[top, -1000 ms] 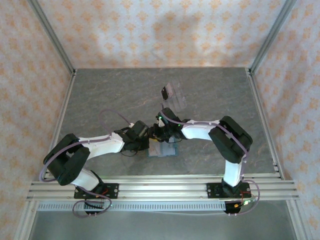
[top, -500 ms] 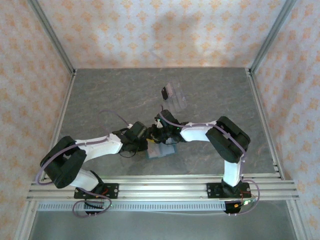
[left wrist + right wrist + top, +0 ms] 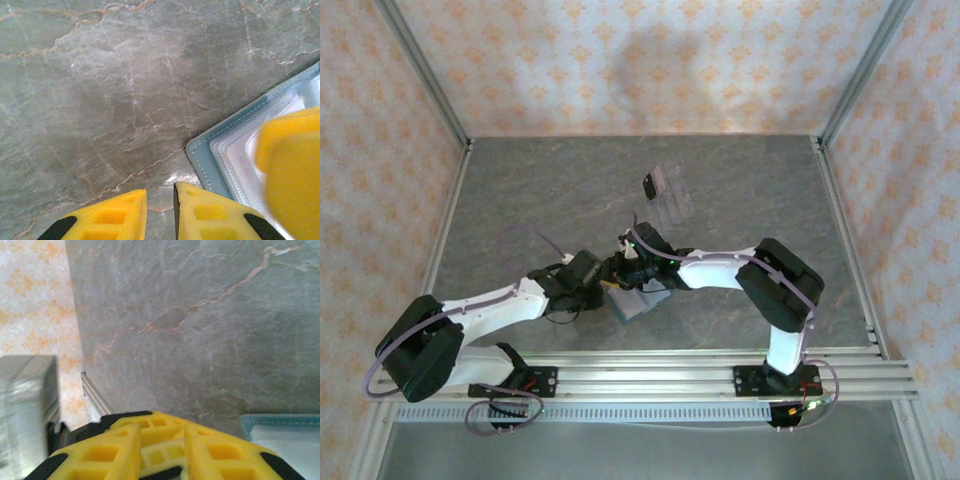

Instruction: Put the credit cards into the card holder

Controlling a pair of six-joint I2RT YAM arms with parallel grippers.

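**Top view.** Both arms reach in from the aluminium rail at the bottom of the frame and meet just below centre on the grey marbled worktop. The left gripper comes from the lower left and the right gripper from the right. I see the two heads nearly touching. The teal card holder lies on the worktop directly below them, turned askew. I cannot tell whether either gripper touches it. Above centre, well apart from the holder, lies a clear ridged tray. One black credit card stands at its upper left end.

**Left wrist view.** The left gripper sits at the bottom edge. Its jaws stand a narrow slit apart, with bare worktop showing through, and grip nothing. The card holder enters at the lower right, lying open, with a stitched teal border round a pale glossy inside. A blurred yellow finger overlaps that inside at the right edge.

**Right wrist view.** The right gripper sits at the bottom edge. Yellow shapes crowd the gap between its jaws, so I cannot tell whether they grip anything. A corner of the card holder shows at the lower right, and a blurred grey block at the lower left.
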